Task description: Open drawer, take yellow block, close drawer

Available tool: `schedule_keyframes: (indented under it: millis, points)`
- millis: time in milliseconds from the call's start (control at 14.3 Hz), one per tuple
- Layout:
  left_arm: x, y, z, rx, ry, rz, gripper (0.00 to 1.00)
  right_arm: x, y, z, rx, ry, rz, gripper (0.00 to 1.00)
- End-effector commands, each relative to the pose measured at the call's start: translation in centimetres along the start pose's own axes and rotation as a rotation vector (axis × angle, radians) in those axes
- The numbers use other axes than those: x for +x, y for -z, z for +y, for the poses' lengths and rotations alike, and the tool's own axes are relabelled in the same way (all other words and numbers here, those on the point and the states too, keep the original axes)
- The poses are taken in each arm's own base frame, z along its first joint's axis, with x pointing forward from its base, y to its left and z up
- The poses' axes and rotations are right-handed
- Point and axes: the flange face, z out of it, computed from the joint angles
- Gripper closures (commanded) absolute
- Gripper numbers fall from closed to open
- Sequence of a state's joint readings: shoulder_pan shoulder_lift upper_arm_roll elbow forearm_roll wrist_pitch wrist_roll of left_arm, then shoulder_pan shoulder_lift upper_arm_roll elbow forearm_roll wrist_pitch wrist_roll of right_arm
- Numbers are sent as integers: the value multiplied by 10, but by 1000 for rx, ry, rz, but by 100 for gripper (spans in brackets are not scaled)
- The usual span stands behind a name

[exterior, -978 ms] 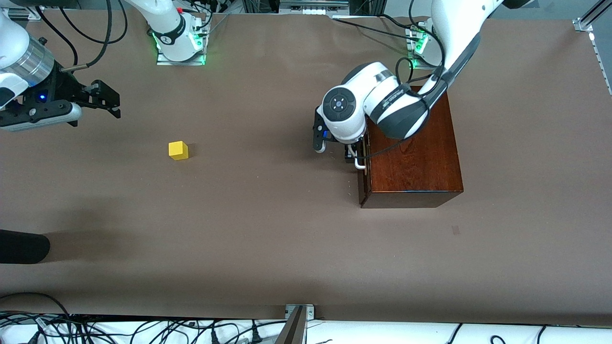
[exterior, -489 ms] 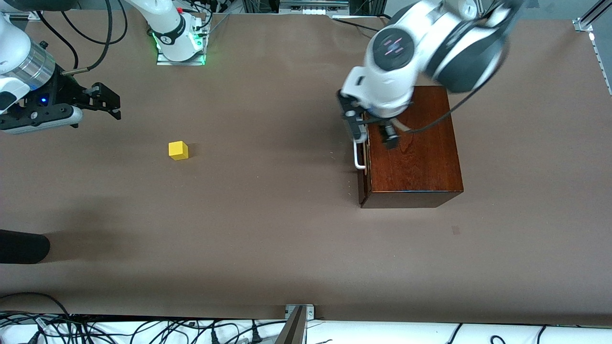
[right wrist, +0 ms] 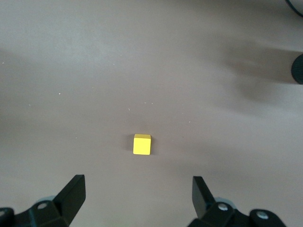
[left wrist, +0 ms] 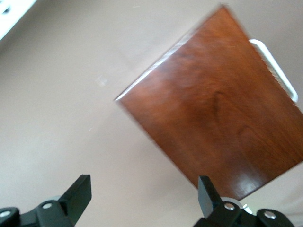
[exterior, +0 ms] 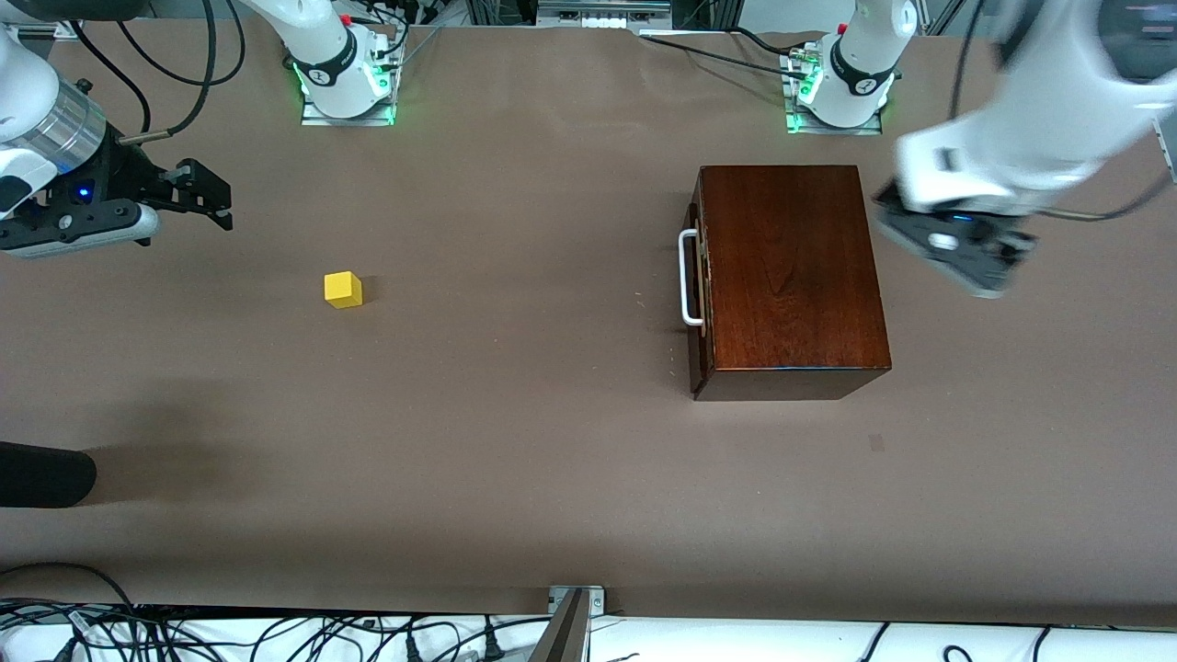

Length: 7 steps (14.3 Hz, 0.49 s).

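The yellow block [exterior: 343, 289] lies on the bare table toward the right arm's end, and it shows in the right wrist view too [right wrist: 141, 144]. My right gripper [exterior: 210, 193] [right wrist: 137, 183] hangs open and empty, short of the block. The glossy mahogany box [exterior: 786, 267] stands toward the left arm's end. Its drawer [exterior: 701, 276] is shut flush, the white handle [exterior: 688, 279] facing the block. My left gripper [exterior: 956, 244] is up in the air beside the box, over the table at the left arm's end. It is open and empty [left wrist: 143, 187], looking down on the box top [left wrist: 222, 123].
A dark rounded object [exterior: 41, 473] juts in at the table's edge nearer the front camera, at the right arm's end. The two arm bases [exterior: 345, 78] [exterior: 841, 87] stand along the table edge farthest from that camera. A metal bracket [exterior: 575, 598] sits at the near edge.
My left arm has lifted off the drawer handle and swung across the box top to the left arm's end of the table. The drawer stays shut. The block has not moved.
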<state>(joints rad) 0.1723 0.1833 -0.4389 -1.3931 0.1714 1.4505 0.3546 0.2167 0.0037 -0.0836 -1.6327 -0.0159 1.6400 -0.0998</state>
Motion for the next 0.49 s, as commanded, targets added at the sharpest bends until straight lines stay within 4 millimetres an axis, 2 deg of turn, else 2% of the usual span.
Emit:
schedule_keyframes:
  millis: [0,210,349,419]
  points:
    - [-34,29,-28,-85,235,87,0,0,8,0,-9,2,8,0]
    - [-58,25,-48,-70,570,157,0,0,8,0,-9,2,6,0]
    - [-80,6,-50,-67,602,153,0,0,8,0,-9,2,6,0]
    - [-84,-4,-51,-67,608,144,0,0,8,0,-9,2,8,0]
